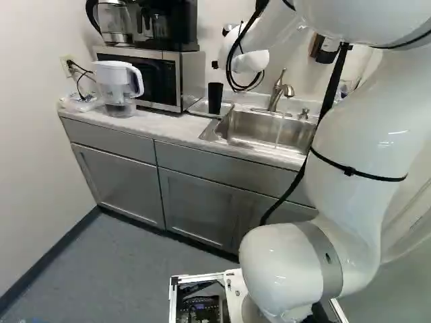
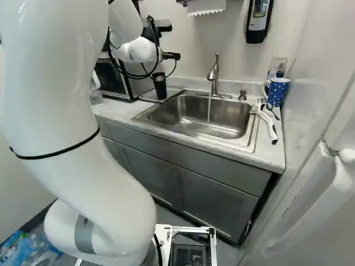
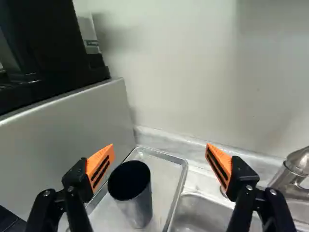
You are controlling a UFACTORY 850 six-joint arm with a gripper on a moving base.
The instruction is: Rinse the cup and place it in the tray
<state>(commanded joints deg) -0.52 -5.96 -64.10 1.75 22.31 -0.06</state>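
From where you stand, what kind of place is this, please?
Probably a small kitchen corner, perhaps a break room in a workplace: a metal sink with a running faucet, a microwave with a coffee maker on top, and a water pitcher on the counter.

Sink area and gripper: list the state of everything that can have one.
Gripper: open
Tray: flat beside the sink
Black cup: upright in the tray, mouth up
Faucet: running
Cabinet doors: shut
Microwave: door shut
Dotted mug: upright
Brush: lying beside the sink
Pitcher: upright, lid on
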